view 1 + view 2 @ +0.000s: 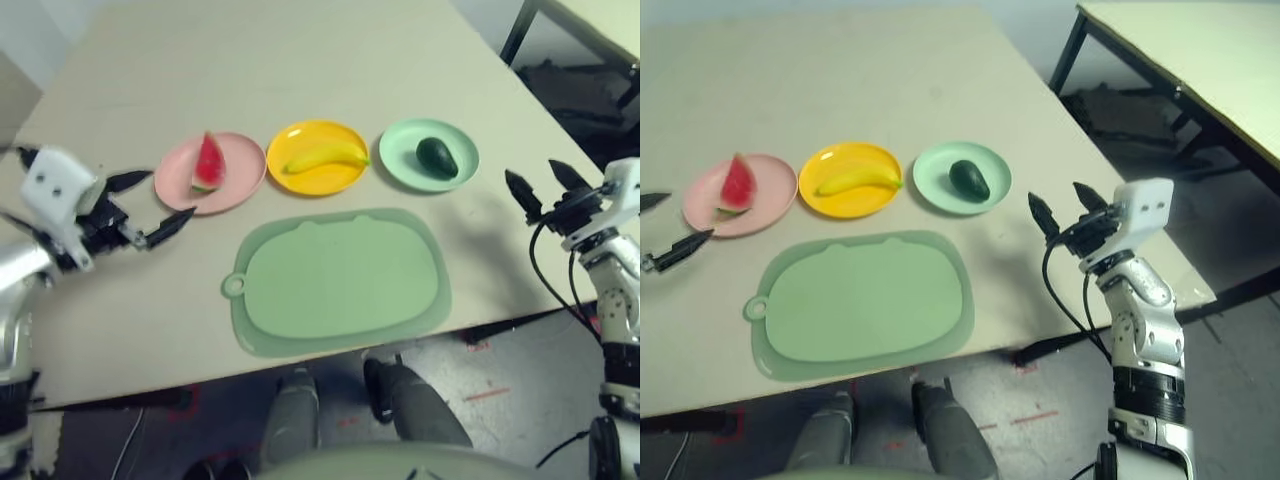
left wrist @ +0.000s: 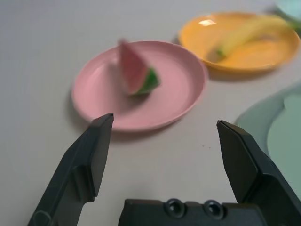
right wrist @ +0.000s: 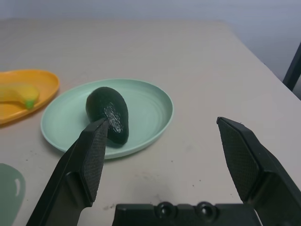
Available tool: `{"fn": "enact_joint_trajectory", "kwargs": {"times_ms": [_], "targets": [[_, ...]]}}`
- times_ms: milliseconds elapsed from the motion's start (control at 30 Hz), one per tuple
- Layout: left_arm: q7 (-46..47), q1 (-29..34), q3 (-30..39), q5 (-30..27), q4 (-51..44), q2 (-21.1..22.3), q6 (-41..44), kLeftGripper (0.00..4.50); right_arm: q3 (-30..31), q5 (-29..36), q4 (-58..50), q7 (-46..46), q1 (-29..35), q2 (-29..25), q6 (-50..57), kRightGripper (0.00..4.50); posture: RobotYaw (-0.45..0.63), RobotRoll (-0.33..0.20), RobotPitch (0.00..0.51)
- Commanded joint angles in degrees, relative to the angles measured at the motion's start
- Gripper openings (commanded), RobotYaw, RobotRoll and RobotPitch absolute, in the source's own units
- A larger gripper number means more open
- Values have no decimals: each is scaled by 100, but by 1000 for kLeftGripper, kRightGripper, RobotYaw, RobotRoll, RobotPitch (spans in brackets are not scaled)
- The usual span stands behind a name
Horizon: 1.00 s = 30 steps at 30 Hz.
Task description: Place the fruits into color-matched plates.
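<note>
Both hands, left hand (image 1: pixel 150 210) and right hand (image 1: pixel 540 188), I see spread and empty: watermelon (image 1: pixel 208 162) lies on pink plate (image 1: pixel 240 185), banana (image 1: pixel 325 157) on yellow plate (image 1: pixel 300 182), avocado (image 1: pixel 437 157) on green plate (image 1: pixel 400 150); nothing left to fetch, I judge.

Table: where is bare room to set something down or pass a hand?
Free: the wide tabletop beyond the plate row, and the pale green mat, which lies bare. Crowded: the pink plate, yellow plate and mint plate sit close together, each holding fruit.
</note>
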Motion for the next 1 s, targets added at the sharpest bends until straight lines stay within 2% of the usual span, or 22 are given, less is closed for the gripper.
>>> {"fn": "enact_joint_trajectory", "kwargs": {"times_ms": [33, 433, 667, 800, 1000], "targets": [[472, 67, 351, -87, 126, -222, 96, 4487, -86, 133, -53, 46, -74, -95, 152, 4500, 66, 0, 203], [953, 26, -88, 188, 489, -770, -231, 4487, -163, 451, -303, -64, -40, 211, 167, 4500, 76, 0, 203], [958, 255, -100, 225, 664, -951, -521, 4487, -593, 987, -493, -418, 33, 498, 332, 4500, 80, 0, 199], [963, 356, 2, 178, 710, -960, -685, 4487, -322, 729, -813, -389, 437, 546, 316, 4500, 88, 0, 198], [985, 259, 28, 167, 764, -874, -799, 4487, -22, 234, -780, -448, 1099, 952, -244, 4500, 111, 0, 199]]}}
